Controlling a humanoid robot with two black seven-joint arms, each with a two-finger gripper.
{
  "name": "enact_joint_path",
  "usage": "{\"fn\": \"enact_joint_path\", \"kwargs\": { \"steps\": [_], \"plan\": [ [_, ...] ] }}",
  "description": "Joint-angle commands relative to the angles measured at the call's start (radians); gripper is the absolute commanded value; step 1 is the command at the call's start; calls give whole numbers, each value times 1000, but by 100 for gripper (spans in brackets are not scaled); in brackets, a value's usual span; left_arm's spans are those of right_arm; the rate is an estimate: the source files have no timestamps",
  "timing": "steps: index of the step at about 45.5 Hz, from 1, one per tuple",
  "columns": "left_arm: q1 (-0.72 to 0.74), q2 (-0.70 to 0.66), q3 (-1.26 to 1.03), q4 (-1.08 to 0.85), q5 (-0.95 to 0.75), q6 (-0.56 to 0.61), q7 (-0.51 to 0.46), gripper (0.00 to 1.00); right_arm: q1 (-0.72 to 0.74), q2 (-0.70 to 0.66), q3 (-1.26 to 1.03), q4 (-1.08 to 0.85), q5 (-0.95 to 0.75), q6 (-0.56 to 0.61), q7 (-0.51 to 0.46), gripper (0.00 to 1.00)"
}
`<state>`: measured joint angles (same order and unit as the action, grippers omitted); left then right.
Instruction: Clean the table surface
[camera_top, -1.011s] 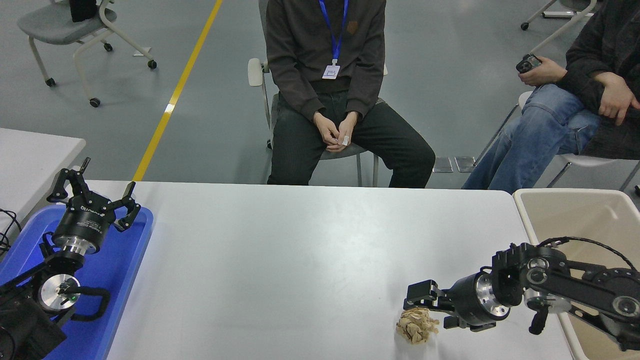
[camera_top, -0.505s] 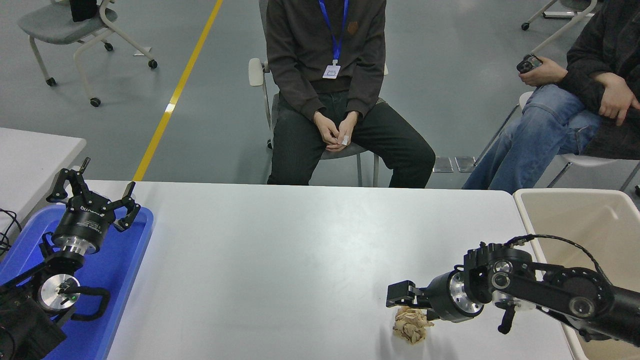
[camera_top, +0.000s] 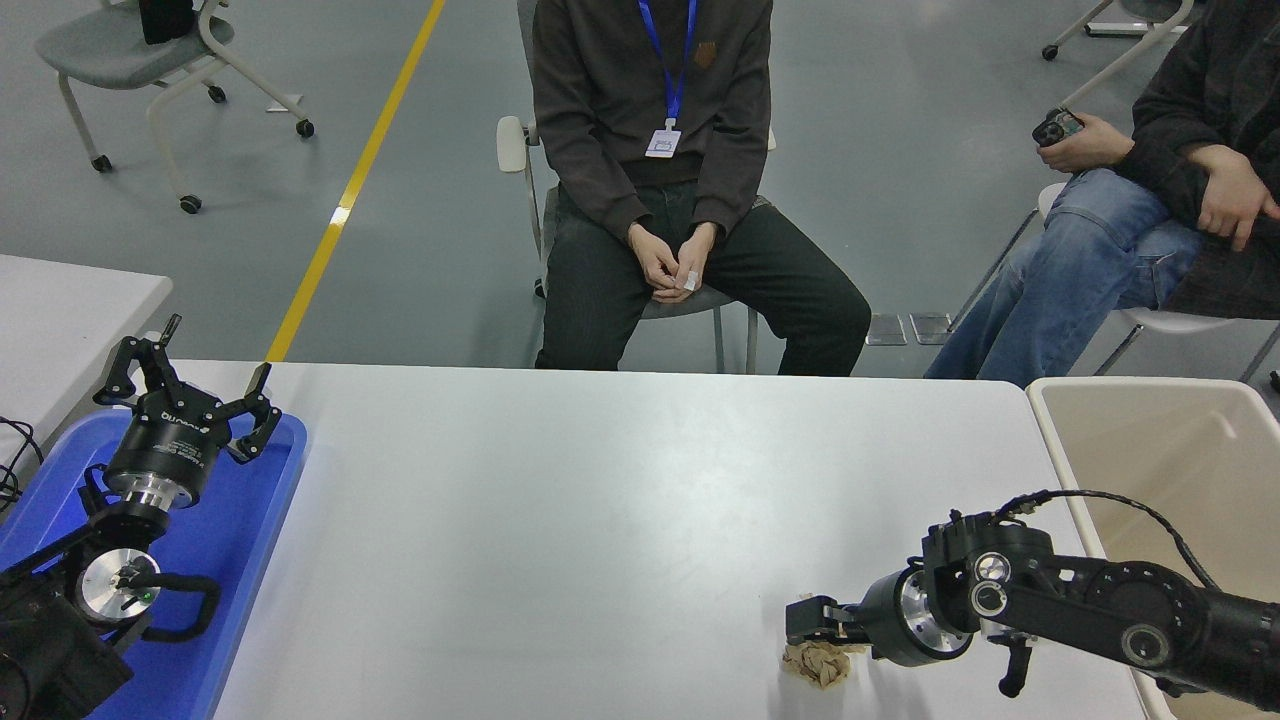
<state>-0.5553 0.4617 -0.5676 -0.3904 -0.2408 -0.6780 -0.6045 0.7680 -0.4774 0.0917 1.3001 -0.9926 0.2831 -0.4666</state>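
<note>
A: Right gripper (camera_top: 812, 630) low over the table surface (camera_top: 560, 520), arm reaching in from the right edge; directly under and just ahead of its tip sits a crumpled tan paper wad (camera_top: 820, 662), near the table's front edge. Are the jaws on it?

B: Cannot tell; the fingers are seen from the side, at the top of the wad, but whether they are spread or closed on it is not resolvable from the head view.

A: Handling estimate for the wad: very light, soft, compressible; no fragility concern; the creased surface should give grip, not slip. Risk is that it skates ahead of the tool if nudged from the side; a light wad offers no resistance.

B: Agreed; best hold is across the bulk of the crumple from above, fingers either side of its middle, squeezing until it compacts; a pinch on a loose flap might tear or unfold.

A: The table itself is rigid, matte, flat; it tolerates the fingertips brushing it.

B: Beige bin (camera_top: 1150, 440) lies behind and to the right of the tool, beyond the table edge; a judged drop point. Left gripper (camera_top: 190, 385) far to the tool's left, parked over the blue tray (camera_top: 250, 540), fingers splayed wide, holding nothing.
</note>
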Motion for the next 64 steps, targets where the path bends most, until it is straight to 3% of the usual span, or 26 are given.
{"fn": "enact_joint_path", "kwargs": {
  "steps": [1, 12, 14, 17, 20, 23, 25, 64],
  "plan": [
    [0, 0, 0, 1, 0, 0, 0, 100, -3, 2, -1, 7, -20, -10, 2, 97],
    [0, 0, 0, 1, 0, 0, 0, 100, -3, 3, -4, 24, -18, -9, 9, 76],
    [0, 0, 0, 1, 0, 0, 0, 100, -4, 5, -7, 24, -18, -6, 11, 62],
    [0, 0, 0, 1, 0, 0, 0, 100, -9, 3, -10, 28, -17, 1, 11, 53],
    [0, 0, 0, -1, 0, 0, 0, 100, -24, -3, -13, 47, -17, 1, 11, 25],
    [0, 0, 0, 1, 0, 0, 0, 100, -33, -4, -23, 48, -17, 2, 11, 14],
    [0, 0, 0, 1, 0, 0, 0, 100, -35, -4, -24, 48, -17, 1, 11, 0],
    [0, 0, 0, -1, 0, 0, 0, 100, 50, -115, 26, 136, 81, 10, 17, 0]
  ]
}}
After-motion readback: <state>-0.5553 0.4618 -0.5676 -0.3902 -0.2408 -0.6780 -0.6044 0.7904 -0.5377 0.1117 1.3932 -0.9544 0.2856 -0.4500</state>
